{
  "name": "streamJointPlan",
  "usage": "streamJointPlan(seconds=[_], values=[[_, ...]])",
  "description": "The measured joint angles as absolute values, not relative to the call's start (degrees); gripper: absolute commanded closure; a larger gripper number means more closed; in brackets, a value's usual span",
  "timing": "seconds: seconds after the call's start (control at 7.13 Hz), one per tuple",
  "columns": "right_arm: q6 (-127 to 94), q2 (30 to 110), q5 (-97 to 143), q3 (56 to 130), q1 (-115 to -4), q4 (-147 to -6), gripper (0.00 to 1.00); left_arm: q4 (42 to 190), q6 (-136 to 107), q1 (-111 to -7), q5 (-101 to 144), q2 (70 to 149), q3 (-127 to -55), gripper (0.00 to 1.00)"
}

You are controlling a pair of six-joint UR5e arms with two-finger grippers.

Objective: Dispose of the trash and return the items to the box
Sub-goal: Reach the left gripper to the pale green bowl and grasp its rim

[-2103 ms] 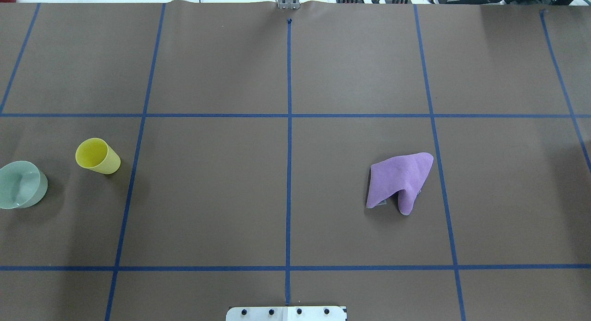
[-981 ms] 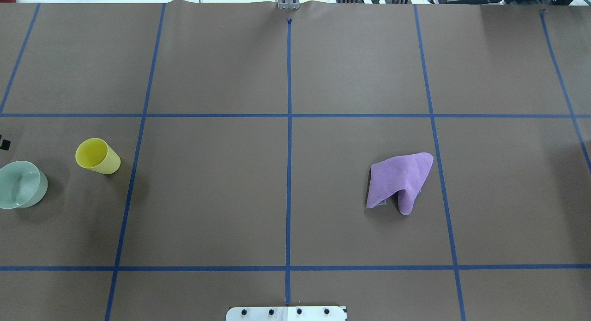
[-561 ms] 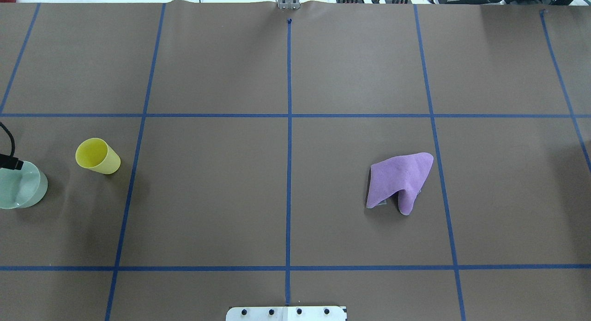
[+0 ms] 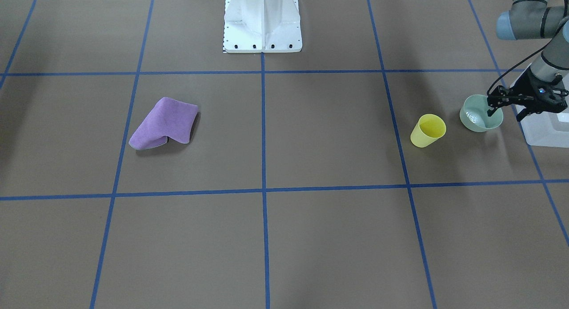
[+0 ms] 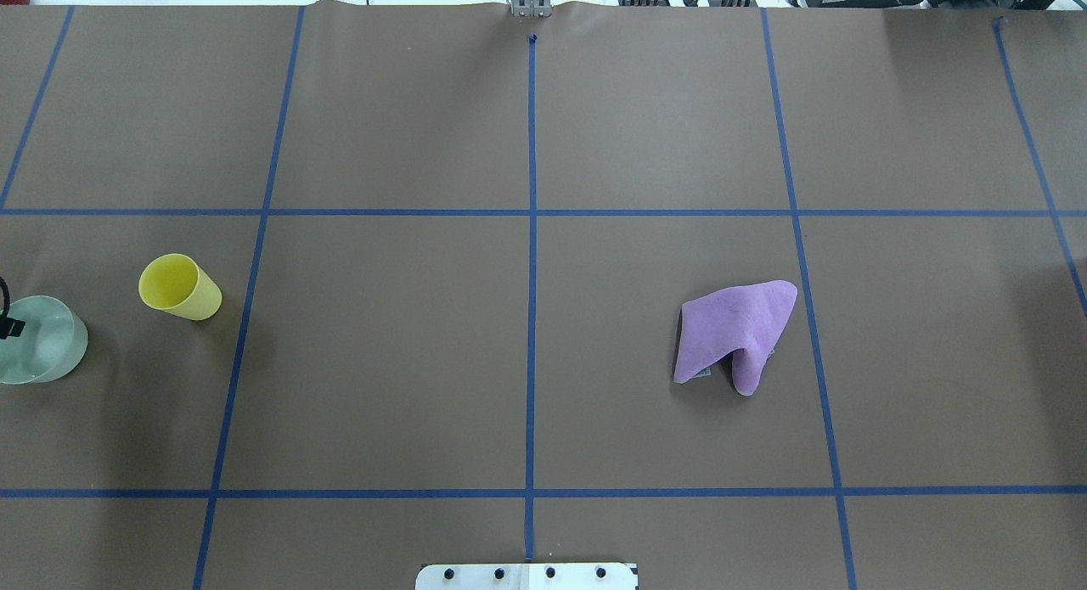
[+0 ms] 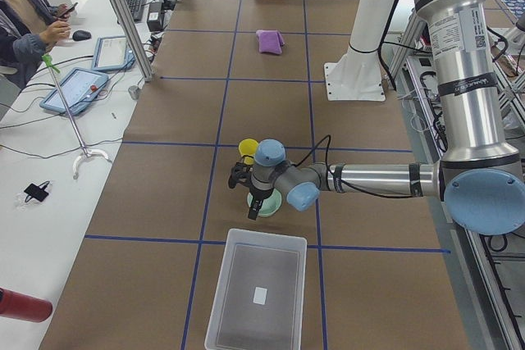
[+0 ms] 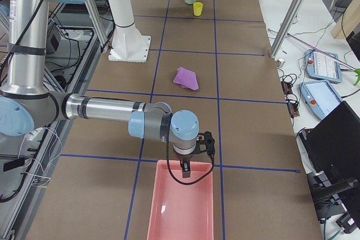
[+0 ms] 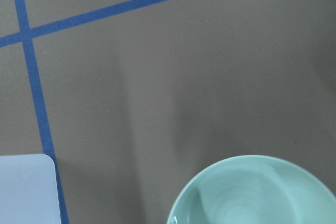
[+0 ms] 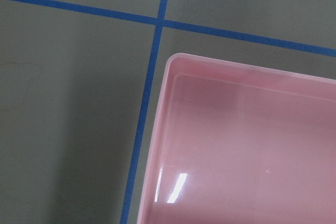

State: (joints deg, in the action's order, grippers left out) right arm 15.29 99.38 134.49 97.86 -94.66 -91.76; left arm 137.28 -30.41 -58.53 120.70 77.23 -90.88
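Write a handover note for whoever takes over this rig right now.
Left pincer: open, straddling the rim of the pale mint-green round bowl, not yet closed.
Right pincer: over the pink plastic tray; open.
Bowl and yellow tapered plastic cup stand on the table near the empty translucent white plastic bin. Purple cloth lies mid-table.
Done: nothing boxed.
Left: bowl, cup; probably cloth to tray.

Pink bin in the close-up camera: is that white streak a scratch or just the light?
Likely just light: in the right wrist view it is a bright reflection on the glossy floor of the pink bin. In the left wrist view the bowl shows a softer sheen, cut off by the frame. In the front-facing view the cloth casts a dark shadow at its right edge.
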Motion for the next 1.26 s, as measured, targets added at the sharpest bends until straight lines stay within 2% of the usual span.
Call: streamJointPlan(seconds=[0.28,0.84,1.26], values=[[15.3,99.4,134.5,97.9,-94.7,-91.8,0.00,139.1,-32.0,-58.2,122.2,78.0,-89.2,1.00],[15.4,99.4,134.5,97.8,-94.6,-91.8,0.00,139.1,-31.4,-58.2,123.7,78.0,-89.3,1.00],[15.4,99.3,134.4,97.9,-94.6,-91.7,0.00,138.2,-30.5,-61.8,133.3,77.5,-93.2,1.00]])
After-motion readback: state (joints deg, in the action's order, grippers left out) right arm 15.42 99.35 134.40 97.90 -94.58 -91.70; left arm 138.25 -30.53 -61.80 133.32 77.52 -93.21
